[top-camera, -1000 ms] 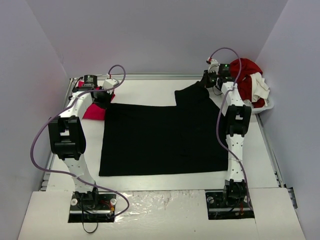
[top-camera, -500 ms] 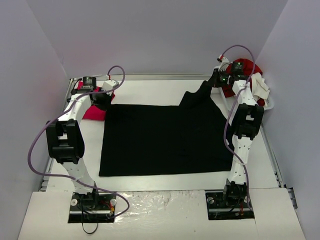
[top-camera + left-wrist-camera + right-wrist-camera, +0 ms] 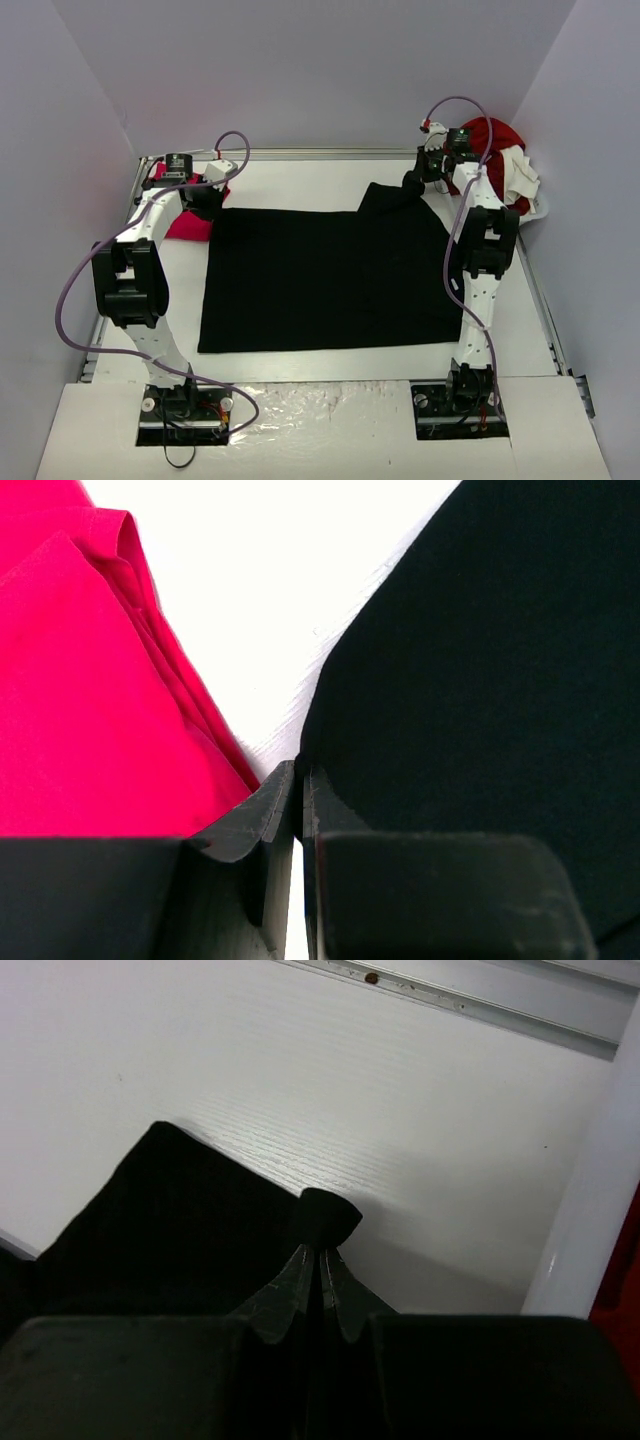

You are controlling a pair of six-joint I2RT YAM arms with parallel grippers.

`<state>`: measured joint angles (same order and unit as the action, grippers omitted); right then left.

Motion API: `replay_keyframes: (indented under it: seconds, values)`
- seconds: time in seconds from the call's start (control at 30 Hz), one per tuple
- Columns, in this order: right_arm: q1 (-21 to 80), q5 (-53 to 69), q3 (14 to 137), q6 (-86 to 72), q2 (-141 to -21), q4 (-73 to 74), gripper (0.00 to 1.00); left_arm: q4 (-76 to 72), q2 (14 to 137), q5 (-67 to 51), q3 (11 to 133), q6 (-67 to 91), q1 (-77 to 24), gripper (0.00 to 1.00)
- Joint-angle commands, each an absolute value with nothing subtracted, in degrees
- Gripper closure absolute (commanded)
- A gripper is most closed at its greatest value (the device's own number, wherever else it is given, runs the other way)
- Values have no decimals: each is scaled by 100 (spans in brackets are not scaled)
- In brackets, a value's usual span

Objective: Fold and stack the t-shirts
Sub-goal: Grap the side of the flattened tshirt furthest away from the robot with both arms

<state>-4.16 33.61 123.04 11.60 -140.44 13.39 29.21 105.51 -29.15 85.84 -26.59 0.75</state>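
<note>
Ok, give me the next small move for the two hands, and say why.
The left hand and right hand are each shut on a far corner of the black t-shirt, which otherwise lies flat and unfolded. So probably raise both together and draw that far edge toward the near edge.

Looks like a robotics lab test cell, not a home. Shown by plain pale lilac-grey panels [image 3: 300,70] boxing in a white table [image 3: 300,180] on three sides, a bare aluminium rail [image 3: 320,153] along its far edge, and a white-and-black jointed left arm [image 3: 125,280] and right arm [image 3: 485,240] bolted at the near edge, trailing loose purple cables [image 3: 236,133]. Only laundry besides: a black cloth t-shirt [image 3: 320,280] spread flat, a folded red cloth far left, a white plastic basket [image 3: 535,212] of clothes far right.
</note>
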Motion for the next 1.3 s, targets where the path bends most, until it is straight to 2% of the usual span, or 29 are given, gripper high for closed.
replay_keyframes:
  seconds: [0.0,0.27,0.6,1.0,1.27]
  values:
    - [-202,2778,12199,1450,-13500,1397,100,2830,10283,-3023,8675,-2593,62,98]
    - [-123,2242,12305,1591,-13149,1424,100,2848,10301,-2997,8780,-2575,62,98]
    - [-167,1925,11716,1810,-12332,1634,100,2944,10204,-3058,8737,-2689,70,98]
    - [-229,2294,11163,1925,-11331,2434,100,3269,9589,-3542,8455,-2926,211,98]
    - [-237,2400,10407,2100,-10442,2926,100,3357,8904,-3753,7691,-3199,246,98]
